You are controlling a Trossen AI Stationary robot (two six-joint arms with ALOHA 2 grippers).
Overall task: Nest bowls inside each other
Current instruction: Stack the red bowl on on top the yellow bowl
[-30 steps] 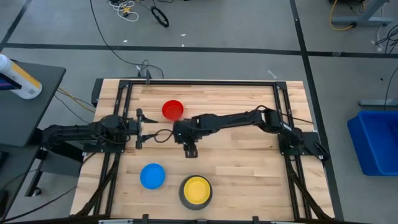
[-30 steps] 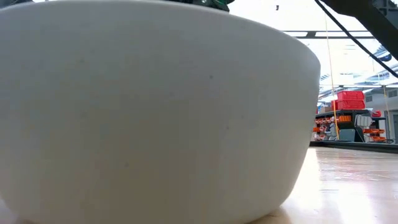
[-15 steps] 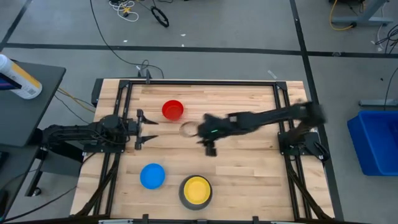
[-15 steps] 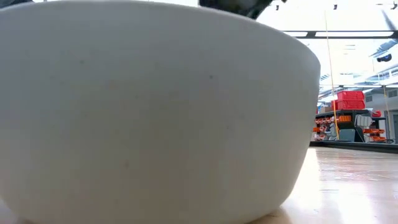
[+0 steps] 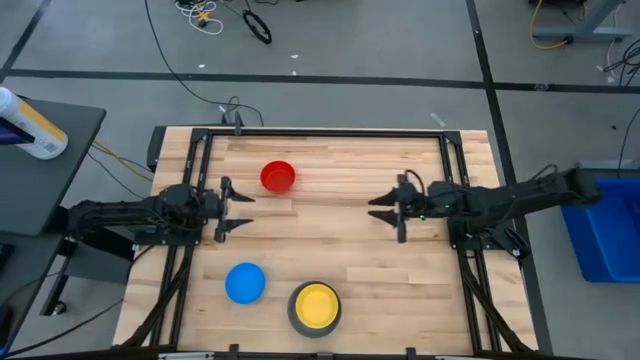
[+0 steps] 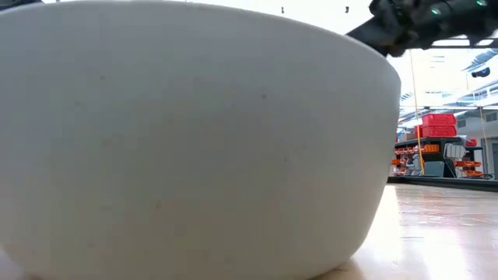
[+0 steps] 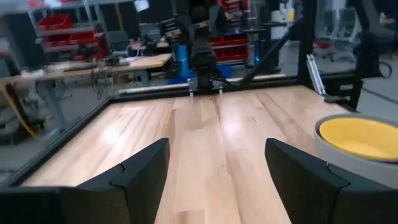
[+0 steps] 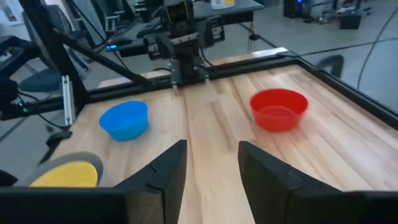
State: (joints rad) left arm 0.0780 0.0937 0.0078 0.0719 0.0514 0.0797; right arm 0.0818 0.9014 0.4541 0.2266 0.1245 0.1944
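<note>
Four bowls show on the table. A red bowl [image 5: 277, 177] [image 8: 278, 109] sits a little left of centre, and a light blue bowl [image 5: 245, 283] [image 8: 124, 119] stands near the front. Right of the blue one, a yellow bowl [image 5: 316, 305] [image 7: 364, 137] sits inside the pale grey bowl [image 5: 295, 313], whose wall fills the low view [image 6: 194, 140]. My left gripper [image 5: 248, 210] [image 7: 217, 180] waits open and level at the left side. My right gripper [image 5: 374, 208] [image 8: 211, 168] hovers open at the right side, pointing across the table with nothing between its fingers.
A black frame [image 5: 320, 133] rims the wooden table [image 5: 330, 250]. Bare wood lies between the two grippers. A blue bin [image 5: 610, 225] stands on the floor off the right edge, and a dark side table with a bottle [image 5: 30, 125] off the left.
My right gripper has drawn back fast from the table's middle, close to the left gripper, toward the right edge. It has tipped up from pointing down at the table to nearly level. The bowls have stayed where they were.
</note>
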